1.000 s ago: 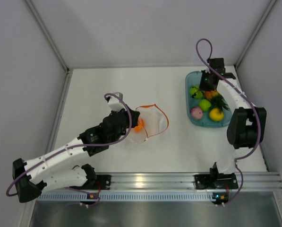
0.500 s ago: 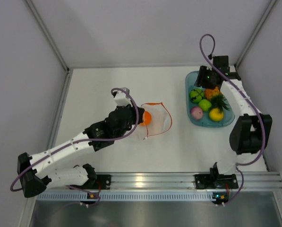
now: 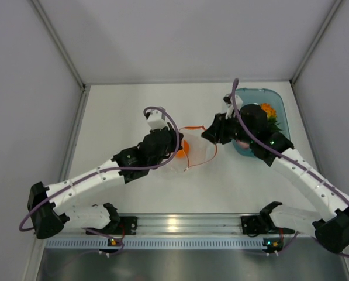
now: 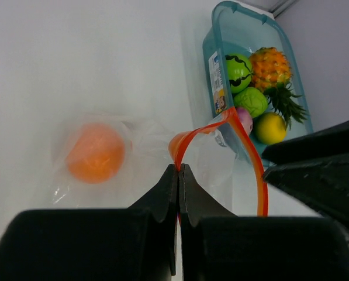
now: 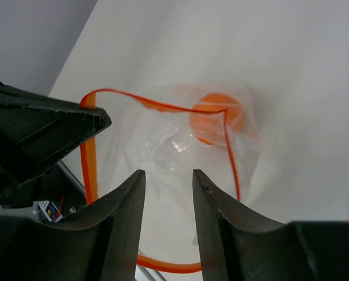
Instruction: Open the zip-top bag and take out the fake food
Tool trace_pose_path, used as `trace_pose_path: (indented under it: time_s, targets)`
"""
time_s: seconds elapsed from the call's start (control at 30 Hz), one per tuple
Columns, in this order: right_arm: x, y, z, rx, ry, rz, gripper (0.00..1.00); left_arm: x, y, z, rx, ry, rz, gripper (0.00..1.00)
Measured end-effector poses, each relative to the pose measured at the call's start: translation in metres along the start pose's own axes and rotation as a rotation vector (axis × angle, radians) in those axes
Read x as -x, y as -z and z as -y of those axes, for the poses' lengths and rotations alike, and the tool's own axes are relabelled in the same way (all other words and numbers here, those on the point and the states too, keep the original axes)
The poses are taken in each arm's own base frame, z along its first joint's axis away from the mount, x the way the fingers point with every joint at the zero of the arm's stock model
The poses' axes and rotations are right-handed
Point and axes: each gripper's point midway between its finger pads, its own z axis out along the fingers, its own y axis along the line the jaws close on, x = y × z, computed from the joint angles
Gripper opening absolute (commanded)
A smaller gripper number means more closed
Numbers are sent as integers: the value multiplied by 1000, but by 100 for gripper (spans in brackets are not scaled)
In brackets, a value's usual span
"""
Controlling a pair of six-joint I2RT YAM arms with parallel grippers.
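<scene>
The zip-top bag [image 3: 196,153] lies mid-table, its orange-red zip strip [image 4: 255,170] spread into an open loop. My left gripper [image 3: 177,144] is shut on the strip's near end [image 4: 179,167] and holds it up. One orange piece [image 4: 95,152] lies inside the bag, also showing in the right wrist view [image 5: 214,119]. My right gripper [image 3: 209,133] is open and empty, with its fingers [image 5: 168,178] at the bag's mouth [image 5: 162,143]. The pineapple [image 4: 270,67], dark green [image 4: 238,69], light green [image 4: 252,101], pink [image 4: 245,120] and yellow [image 4: 271,127] pieces sit in the tub.
A translucent blue tub [image 3: 277,97] stands at the back right, partly covered by my right arm; its wall shows in the left wrist view [image 4: 212,50]. Grey walls close in the table at left, back and right. A metal rail [image 3: 180,222] runs along the near edge.
My right arm has swung left from over the tub to the bag's mouth. My left gripper has moved slightly right with the zip strip, opening the loop wider.
</scene>
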Motion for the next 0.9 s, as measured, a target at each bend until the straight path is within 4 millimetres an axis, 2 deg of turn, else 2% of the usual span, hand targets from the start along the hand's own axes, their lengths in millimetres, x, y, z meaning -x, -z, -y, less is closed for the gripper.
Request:
trace_pose_path:
  time_s: [0.13, 0.27, 0.57, 0.9]
  targets:
    - [-32, -15, -25, 23, -32, -37, 35, 0, -2, 2, -16, 73, 22, 0]
    - [-49, -28, -31, -26, -90, -32, 32, -9, -4, -4, -11, 130, 25, 0]
    - [-74, -64, -17, -192, -201, -4, 29, -11, -4, -9, -28, 299, 83, 0]
    - [-99, -102, 2, -336, -210, 8, 27, -15, -2, -1, -51, 447, 86, 0]
